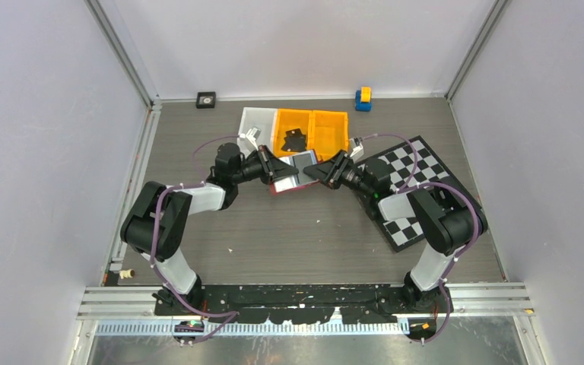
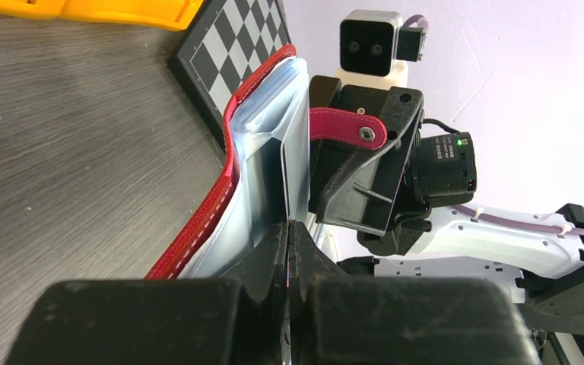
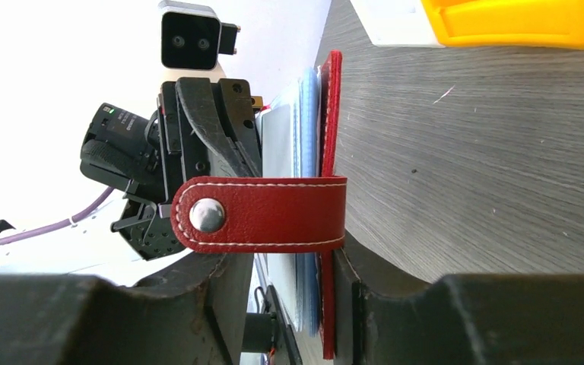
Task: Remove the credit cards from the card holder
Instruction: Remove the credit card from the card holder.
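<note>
The red card holder (image 1: 285,183) hangs open between my two grippers above the middle of the table. My right gripper (image 1: 321,173) holds its red cover and pale bluish sleeves (image 3: 308,152); the snap tab (image 3: 274,214) lies across one finger. My left gripper (image 1: 272,172) is shut on a thin black credit card (image 2: 284,179) that sticks out from the sleeves. The card's face shows dark from above. In the left wrist view the fingertips (image 2: 289,226) are pressed together on it, beside the red cover (image 2: 224,182). I see other black cards in an orange bin.
A chequered board (image 1: 418,190) lies under the right arm. Behind the grippers stand two orange bins (image 1: 327,129), one holding black cards (image 1: 295,141), and a white bin (image 1: 257,120). A blue and yellow toy (image 1: 363,99) and a small black square (image 1: 206,99) sit by the back wall.
</note>
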Motion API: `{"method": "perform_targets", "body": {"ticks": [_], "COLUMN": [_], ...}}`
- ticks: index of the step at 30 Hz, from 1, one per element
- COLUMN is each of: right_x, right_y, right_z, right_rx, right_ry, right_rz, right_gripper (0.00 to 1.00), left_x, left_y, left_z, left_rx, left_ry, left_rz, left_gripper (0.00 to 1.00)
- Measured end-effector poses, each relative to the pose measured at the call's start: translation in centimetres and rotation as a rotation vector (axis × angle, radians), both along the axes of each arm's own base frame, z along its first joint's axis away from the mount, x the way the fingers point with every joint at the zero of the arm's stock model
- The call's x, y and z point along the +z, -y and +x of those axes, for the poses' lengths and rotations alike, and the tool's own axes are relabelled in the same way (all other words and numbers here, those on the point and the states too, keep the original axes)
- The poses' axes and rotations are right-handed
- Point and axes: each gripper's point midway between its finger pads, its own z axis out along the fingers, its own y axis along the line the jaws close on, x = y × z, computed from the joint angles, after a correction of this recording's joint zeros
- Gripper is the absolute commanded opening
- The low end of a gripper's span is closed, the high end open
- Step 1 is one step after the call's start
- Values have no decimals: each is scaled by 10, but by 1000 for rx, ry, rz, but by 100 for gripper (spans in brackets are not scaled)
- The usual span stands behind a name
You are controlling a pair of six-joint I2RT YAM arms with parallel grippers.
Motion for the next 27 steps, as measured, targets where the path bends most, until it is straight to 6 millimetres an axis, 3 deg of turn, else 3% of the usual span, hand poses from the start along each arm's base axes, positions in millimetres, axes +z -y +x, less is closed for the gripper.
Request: {"method": "perform_targets", "body": {"ticks": [12,17,19,24,27], "right_x": [-8,-9,-10,-10,-8], "right_y": [15,16,17,17,17], "right_z": [0,1,2,2,2], "right_rx": [-33,-41,-45,-47,-47], "right_ry": [-27,-29,-33,-34,-28], "right_rz": [12,9,7,9,13], "right_gripper": [39,28,17,15,14], "left_x": [-13,-15,-15,-13,-9], "left_y": [2,2,2,2,3], "left_z": [-7,-7,-7,-7,-7], "left_rx": [-27,-30,-31,-30,-35], "left_ry": [-51,-51,-52,-47,-42], "left_rz": [45,56,56,52,38], "left_gripper": [0,0,0,13,14]}}
